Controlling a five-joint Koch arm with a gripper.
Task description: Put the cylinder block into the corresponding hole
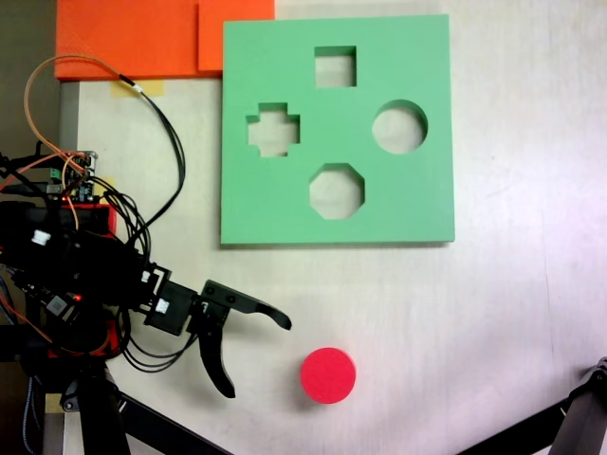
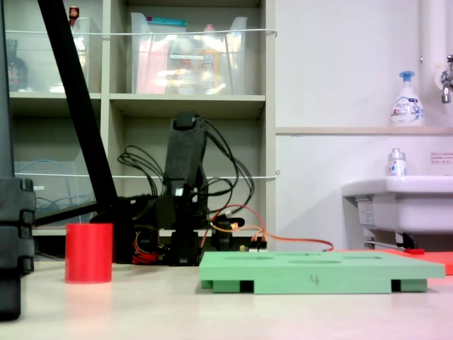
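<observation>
Left of cylinder block (image 1: 328, 375), hand (image 1: 256, 357) spread wide, empty, touching nothing.

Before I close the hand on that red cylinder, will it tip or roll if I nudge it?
The cylinder block stands upright on its flat end, roughly as wide as tall, so it probably slides rather than tips. Knocked onto its side, it would likely roll. It looks rigid, with smooth walls that may slip in the open hand.

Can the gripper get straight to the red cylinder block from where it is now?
Probably yes. The gripper is open, its jaws spread toward the cylinder block, which stands upright with bare table between them. The green board lies well aside.
</observation>
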